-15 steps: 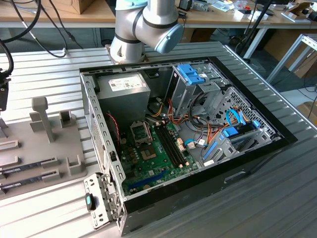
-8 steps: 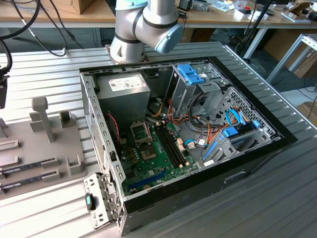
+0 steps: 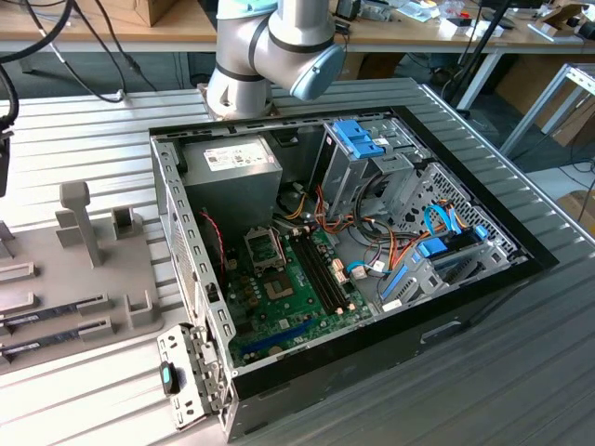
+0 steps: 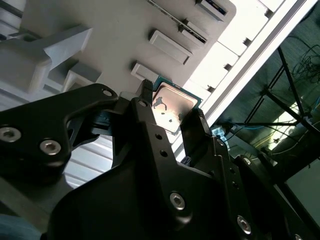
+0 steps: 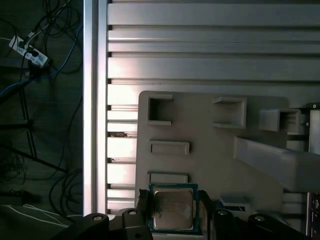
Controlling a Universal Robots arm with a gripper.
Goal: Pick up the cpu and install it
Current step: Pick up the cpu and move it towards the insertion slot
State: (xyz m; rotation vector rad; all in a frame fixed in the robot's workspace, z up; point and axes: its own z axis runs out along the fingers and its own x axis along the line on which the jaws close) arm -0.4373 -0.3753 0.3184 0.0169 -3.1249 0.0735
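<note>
End effector (image 4: 171, 106) clenched on cpu (image 5: 172, 209), gripping two opposite edges. Cpu lies flat, centred in the grip, silver top toward wrist cams, over grey parts tray (image 5: 210, 165) on slatted desk (image 5: 200, 50).

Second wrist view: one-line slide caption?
Tool around the cpu, silver top facing the camera, by the grey fixture tray.

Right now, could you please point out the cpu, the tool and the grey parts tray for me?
cpu (image 5: 172, 209): first wrist view, middle of its silver top.
tool (image 4: 171, 104): second wrist view, midway between its fingertips.
grey parts tray (image 5: 210, 160): first wrist view, bare flat surface.
</note>
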